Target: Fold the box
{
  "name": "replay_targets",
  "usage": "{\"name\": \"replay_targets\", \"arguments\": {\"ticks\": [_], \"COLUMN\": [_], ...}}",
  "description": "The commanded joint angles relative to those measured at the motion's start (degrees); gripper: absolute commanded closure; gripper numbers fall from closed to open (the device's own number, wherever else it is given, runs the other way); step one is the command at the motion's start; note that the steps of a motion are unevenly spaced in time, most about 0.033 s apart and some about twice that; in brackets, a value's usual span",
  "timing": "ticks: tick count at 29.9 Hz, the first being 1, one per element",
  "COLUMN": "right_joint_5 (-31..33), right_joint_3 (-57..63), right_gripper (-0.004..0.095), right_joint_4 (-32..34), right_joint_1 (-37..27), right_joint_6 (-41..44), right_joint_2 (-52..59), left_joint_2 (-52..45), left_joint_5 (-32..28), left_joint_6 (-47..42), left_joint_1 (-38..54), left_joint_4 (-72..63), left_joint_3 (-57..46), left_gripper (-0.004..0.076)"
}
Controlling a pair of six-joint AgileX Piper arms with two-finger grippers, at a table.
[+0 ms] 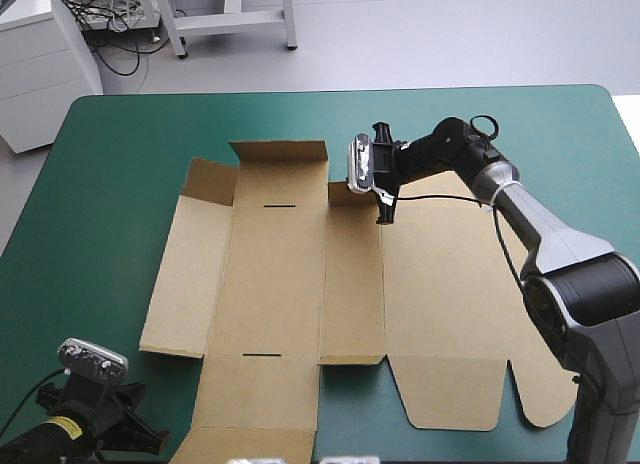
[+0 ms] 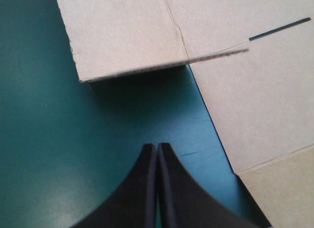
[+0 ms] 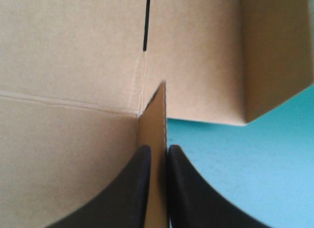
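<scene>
Teal-green table (image 1: 120, 164), raised flap (image 3: 154, 125) of the box (image 1: 270, 274) between opening right fingers (image 3: 132, 188); left fingers (image 2: 142, 188) closed, empty, beside it.

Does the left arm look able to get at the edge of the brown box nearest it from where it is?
Probably yes. The left pincer, shut, sits over bare teal-green cover with the box just ahead and nothing between. The right pincer is letting go of a flap on the far side, out of its way.
</scene>
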State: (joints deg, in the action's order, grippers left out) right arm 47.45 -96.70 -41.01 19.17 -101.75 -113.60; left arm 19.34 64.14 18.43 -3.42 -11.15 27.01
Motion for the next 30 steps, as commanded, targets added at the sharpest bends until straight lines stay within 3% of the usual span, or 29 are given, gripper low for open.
{"name": "replay_targets", "arguments": {"ticks": [1, 3, 6, 14, 20, 23, 28, 30], "right_joint_5": [-0.3, -0.3, -0.3, 0.8, 2.1, 2.7, 6.7, 8.1], "right_joint_3": [-2.0, -2.0, -2.0, -2.0, -2.0, -2.0, -2.0, -2.0], "right_gripper": [0.0536, 0.0333, 0.0165, 0.0167, 0.0338, 0.0514, 0.0908, 0.0920], "right_joint_4": [-2.7, -2.7, -2.7, -2.3, 0.8, 8.2, 19.8, 22.8], "right_joint_1": [-0.2, -0.2, -0.2, -0.2, -0.2, -0.3, -0.3, -0.3], "right_joint_6": [-0.3, 0.0, 0.7, 6.1, 18.1, 26.9, 38.5, 43.8], "right_joint_2": [3.5, 3.5, 3.6, 7.4, 14.2, 17.9, 23.7, 25.5], "left_joint_2": [0.5, 0.5, 0.5, 0.5, 0.5, 0.5, 0.5, 0.5], "left_joint_5": [-2.9, -2.9, -2.9, -2.9, -2.9, -2.9, -2.9, -2.9], "left_joint_6": [-0.4, -0.4, -0.4, -0.4, -0.4, -0.4, -0.4, -0.4], "left_joint_1": [-0.2, -0.2, -0.2, -0.2, -0.2, -0.2, -0.2, -0.2], "left_joint_4": [-1.0, -1.0, -1.0, -1.0, -1.0, -1.0, -1.0, -1.0], "left_joint_3": [1.3, 1.3, 1.3, 1.3, 1.3, 1.3, 1.3, 1.3], "left_gripper": [0.0756, 0.0756, 0.0756, 0.0756, 0.0756, 0.0756, 0.0756, 0.0756]}}
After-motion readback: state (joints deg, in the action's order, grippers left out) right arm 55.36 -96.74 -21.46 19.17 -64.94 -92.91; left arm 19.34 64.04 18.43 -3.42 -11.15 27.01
